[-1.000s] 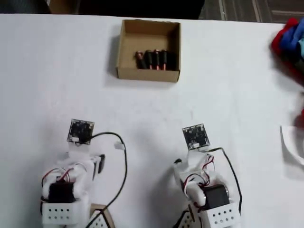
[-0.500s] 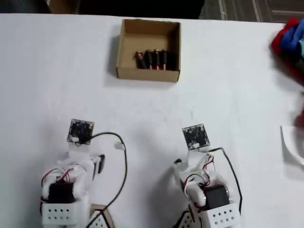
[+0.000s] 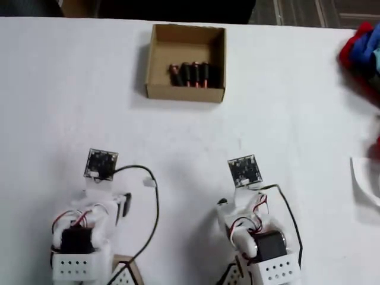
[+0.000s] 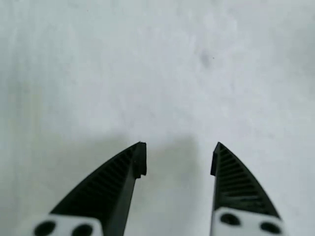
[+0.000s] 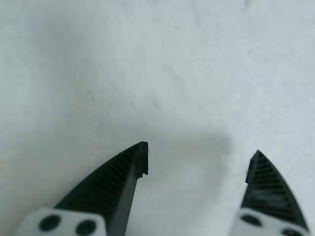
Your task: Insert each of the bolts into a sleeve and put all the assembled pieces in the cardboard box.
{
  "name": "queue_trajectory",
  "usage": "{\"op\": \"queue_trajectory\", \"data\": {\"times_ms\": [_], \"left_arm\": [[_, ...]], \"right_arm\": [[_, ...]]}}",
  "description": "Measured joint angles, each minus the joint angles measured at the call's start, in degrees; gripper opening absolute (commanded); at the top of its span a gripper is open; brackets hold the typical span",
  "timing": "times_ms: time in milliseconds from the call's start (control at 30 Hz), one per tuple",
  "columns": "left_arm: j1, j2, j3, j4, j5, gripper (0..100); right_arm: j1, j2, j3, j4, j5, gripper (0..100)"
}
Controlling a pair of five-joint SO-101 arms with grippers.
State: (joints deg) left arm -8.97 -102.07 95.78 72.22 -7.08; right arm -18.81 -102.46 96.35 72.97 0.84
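**Four pieces boxed, both arms parked at the near edge**

The assembled pieces (image 3: 190,74), four dark sleeves with reddish bolt ends, lie side by side in a row inside the cardboard box (image 3: 185,94), close to its near wall. The box sits at the far side of the white table (image 3: 285,130). Every bolt and sleeve I can make out is in it.

Well apart from the box, the two arms (image 3: 83,231) sit folded at the table's near edge. The left gripper (image 4: 178,160) has its jaws moderately apart and grips nothing, with bare tabletop beneath. The right gripper (image 5: 197,167) is spread a little wider and is just as empty.

To my eye the boxing step is done and the task looks complete. Any next move would call for no grasp. A stray piece would need a long reach forward.
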Motion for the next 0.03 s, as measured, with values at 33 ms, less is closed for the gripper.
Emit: {"op": "queue_trajectory", "data": {"times_ms": [33], "left_arm": [[0.0, 0.0, 0.0, 0.0, 0.0, 23]], "right_arm": [[0.0, 0.0, 0.0, 0.0, 0.0, 30.5]]}}
